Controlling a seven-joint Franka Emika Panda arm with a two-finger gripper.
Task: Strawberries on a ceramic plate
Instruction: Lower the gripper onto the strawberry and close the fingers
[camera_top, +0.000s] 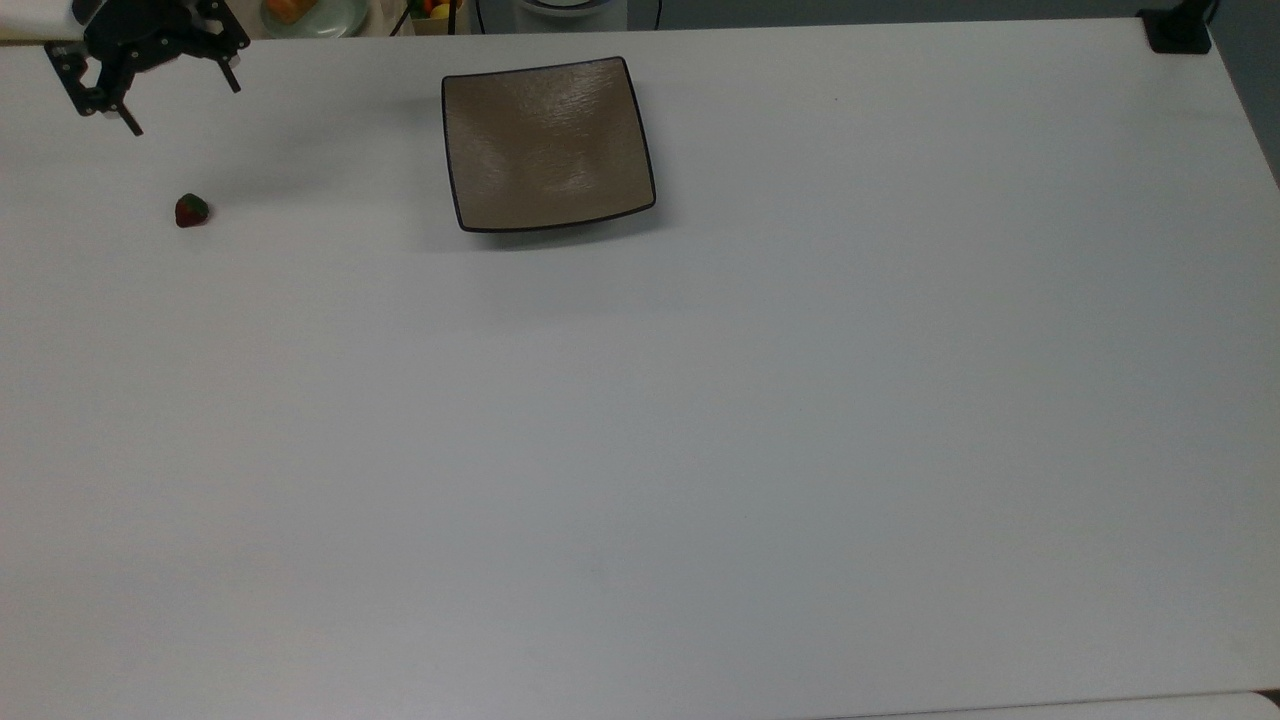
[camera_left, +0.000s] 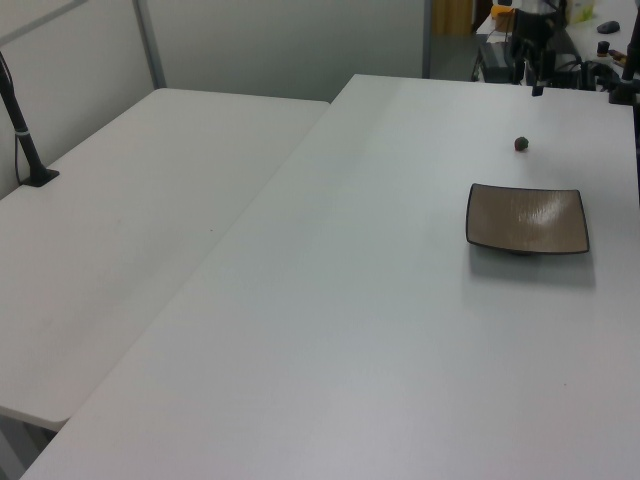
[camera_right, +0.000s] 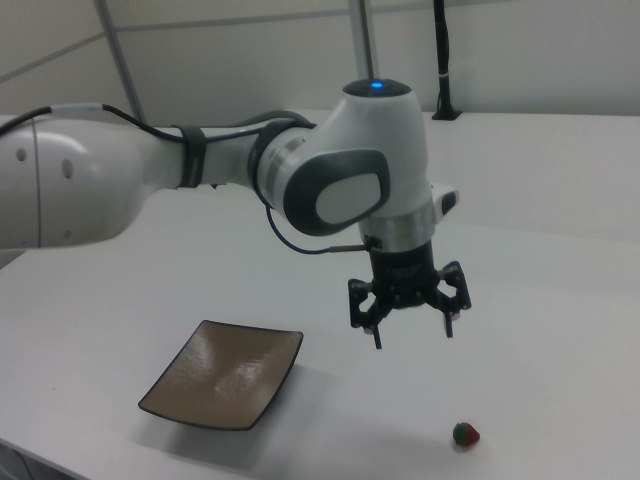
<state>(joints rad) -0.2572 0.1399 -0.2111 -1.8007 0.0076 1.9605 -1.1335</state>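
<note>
On the white table (camera_right: 560, 300), nearest in the right view, the strawberry (camera_right: 465, 433) lies alone — well apart from the empty ceramic plate (camera_right: 222, 373) — while beyond it the gripper (camera_right: 413, 336) hangs above the tabletop, fingers spread wide, holding nothing.

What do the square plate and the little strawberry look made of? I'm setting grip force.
The plate looks like glazed ceramic: a glossy tan face with faint ripples, light glare and a thin dark rim. The strawberry is dark red with a green cap; whether it is real fruit or a plastic or foam model cannot be told.
</note>
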